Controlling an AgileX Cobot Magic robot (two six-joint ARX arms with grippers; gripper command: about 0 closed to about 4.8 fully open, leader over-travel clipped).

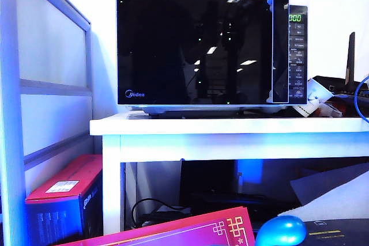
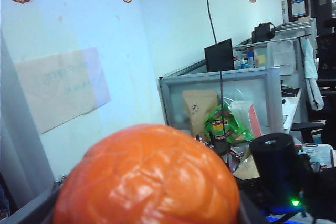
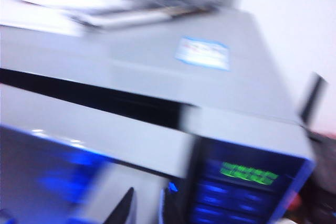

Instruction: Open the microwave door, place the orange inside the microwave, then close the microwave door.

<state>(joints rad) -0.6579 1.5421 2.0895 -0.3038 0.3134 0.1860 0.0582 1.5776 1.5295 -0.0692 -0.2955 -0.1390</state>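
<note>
While door (image 1: 193, 47) stands slightly ajar, left gripper (image 2: 149, 219) clamps orange (image 2: 149, 174), parked clear; right gripper (image 3: 147, 208), jaws near together, nears handle (image 1: 280, 47) to pull.

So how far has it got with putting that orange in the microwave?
Early on. The microwave door looks slightly ajar in the exterior view, so nothing is finished. In hand: the orange fills the left wrist view, seemingly held by the left gripper, whose fingers are hidden. The right gripper is blurred, its fingertips close together, by the door's top edge near the green display. Left: opening wider, placing, closing.
</note>
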